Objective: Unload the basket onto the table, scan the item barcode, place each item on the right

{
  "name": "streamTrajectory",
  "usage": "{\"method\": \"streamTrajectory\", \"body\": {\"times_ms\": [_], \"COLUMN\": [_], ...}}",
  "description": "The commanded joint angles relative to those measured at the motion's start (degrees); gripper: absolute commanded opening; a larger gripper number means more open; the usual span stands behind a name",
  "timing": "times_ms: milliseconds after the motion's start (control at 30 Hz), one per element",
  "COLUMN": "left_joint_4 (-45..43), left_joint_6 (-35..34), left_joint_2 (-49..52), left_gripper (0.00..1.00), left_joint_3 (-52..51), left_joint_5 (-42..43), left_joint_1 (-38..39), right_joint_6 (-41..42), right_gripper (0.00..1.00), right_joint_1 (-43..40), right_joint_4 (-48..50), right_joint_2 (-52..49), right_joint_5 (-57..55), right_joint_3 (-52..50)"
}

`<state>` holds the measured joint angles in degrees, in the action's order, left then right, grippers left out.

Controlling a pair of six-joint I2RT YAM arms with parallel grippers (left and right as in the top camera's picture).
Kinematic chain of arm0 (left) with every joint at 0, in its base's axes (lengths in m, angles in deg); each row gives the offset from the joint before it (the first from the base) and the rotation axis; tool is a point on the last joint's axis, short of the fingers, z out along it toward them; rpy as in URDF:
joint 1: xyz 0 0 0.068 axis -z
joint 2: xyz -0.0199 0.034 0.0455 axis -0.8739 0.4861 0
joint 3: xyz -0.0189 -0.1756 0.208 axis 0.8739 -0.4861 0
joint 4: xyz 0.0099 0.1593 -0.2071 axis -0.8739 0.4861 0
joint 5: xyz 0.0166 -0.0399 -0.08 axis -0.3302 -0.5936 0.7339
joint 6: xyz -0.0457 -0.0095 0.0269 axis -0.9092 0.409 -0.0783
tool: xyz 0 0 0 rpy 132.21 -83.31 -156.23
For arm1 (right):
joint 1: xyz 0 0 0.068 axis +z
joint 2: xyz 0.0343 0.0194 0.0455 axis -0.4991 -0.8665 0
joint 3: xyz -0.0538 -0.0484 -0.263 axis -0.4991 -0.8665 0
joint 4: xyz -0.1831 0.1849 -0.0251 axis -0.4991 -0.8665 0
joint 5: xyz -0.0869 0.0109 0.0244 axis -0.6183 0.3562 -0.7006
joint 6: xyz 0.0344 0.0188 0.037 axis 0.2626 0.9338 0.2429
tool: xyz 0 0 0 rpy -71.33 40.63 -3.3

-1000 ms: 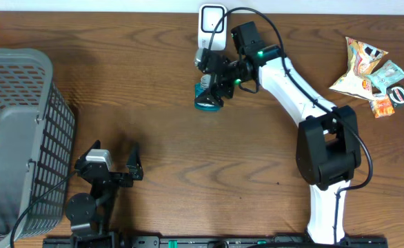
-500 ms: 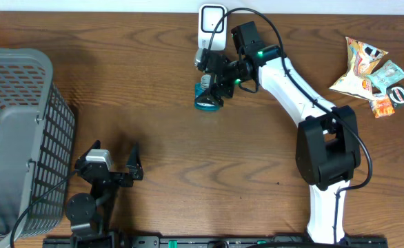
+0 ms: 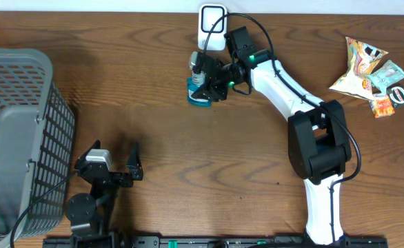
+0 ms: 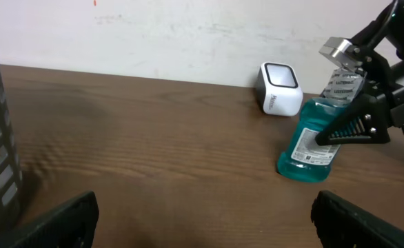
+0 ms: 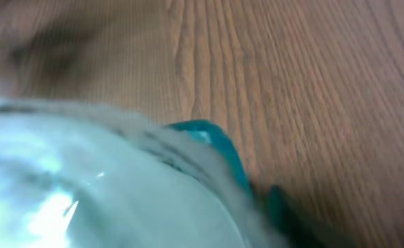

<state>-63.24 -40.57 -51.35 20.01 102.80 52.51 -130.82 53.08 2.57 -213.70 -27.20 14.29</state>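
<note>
Teal mouthwash bottle [image 4: 311, 141] stood on table [image 3: 188, 158] at 12 o'clock, just 7 o'clock of white scanner [image 3: 211, 26]. Right gripper [image 3: 203, 77] straddled its upper part; clamped or not, couldn't tell. Left gripper [image 3: 116, 157] spread wide, empty, at 7 o'clock.

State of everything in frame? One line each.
bottle: base on table, tilted, straddled near the top
right gripper: closing on bottle
left gripper: open, holding nothing
scanner: standing behind the bottle, untouched
basket: upright, nothing visible inside
snack packs: lying in a pile, untouched
</note>
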Motion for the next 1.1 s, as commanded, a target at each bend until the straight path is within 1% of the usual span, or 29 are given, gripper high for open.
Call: {"method": "streamTrajectory", "body": {"times_ms": [0, 33, 100, 267, 400, 500, 700, 867, 933, 1033, 1067], "left_joint_4": [1.62, 1.6, 1.62, 1.6, 1.6, 1.62, 1.6, 1.6, 1.6, 1.62, 1.6], "left_joint_6": [0.48, 0.5, 0.5, 0.5, 0.5, 0.5, 0.48, 0.5, 0.5, 0.5, 0.48], "left_joint_2": [-0.28, -0.28, -0.28, -0.28, -0.28, -0.28, -0.28, -0.28, -0.28, -0.28, -0.28], "left_gripper": [0.98, 0.98, 0.98, 0.98, 0.98, 0.98, 0.98, 0.98, 0.98, 0.98, 0.98], "left_joint_3": [-1.01, -1.01, -1.01, -1.01, -1.01, -1.01, -1.01, -1.01, -1.01, -1.01, -1.01], "left_joint_5": [0.92, 0.92, 0.94, 0.94, 0.94, 0.94, 0.94, 0.94, 0.94, 0.94, 0.94], "left_joint_1": [0.11, 0.13, 0.13, 0.13, 0.13, 0.13, 0.13, 0.11, 0.13, 0.13, 0.13], "right_joint_6": [2.89, 3.26, 3.82, 3.82, 3.8, 3.78, 3.82, 3.85, 4.11, 7.23, 8.57], "right_gripper": [0.67, 0.73, 0.79, 0.8, 0.8, 0.78, 0.6, 0.36, 0.22, 0.12, 0.1], "right_joint_1": [0.24, 0.2, 0.17, 0.11, 0.11, 0.11, 0.11, 0.22, 0.22, 0.22, 0.2], "right_joint_4": [0.63, 0.66, 0.63, 0.98, 2.05, 2.49, 5.25, 5.49, 5.31, 5.31, 5.31], "right_joint_2": [-1.4, -1.4, -1.27, -0.61, -0.44, -0.44, -0.44, -0.94, -1.29, -1.44, -1.4], "right_joint_5": [-0.5, -0.48, 0.31, 5.9, 6.38, 6.36, 6.36, 6.82, 7.02, 7.26, 7.8], "right_joint_3": [0.68, 0.83, 0.92, 0.94, 0.94, 0.94, 0.92, 0.92, 0.92, 0.92, 0.92]}}
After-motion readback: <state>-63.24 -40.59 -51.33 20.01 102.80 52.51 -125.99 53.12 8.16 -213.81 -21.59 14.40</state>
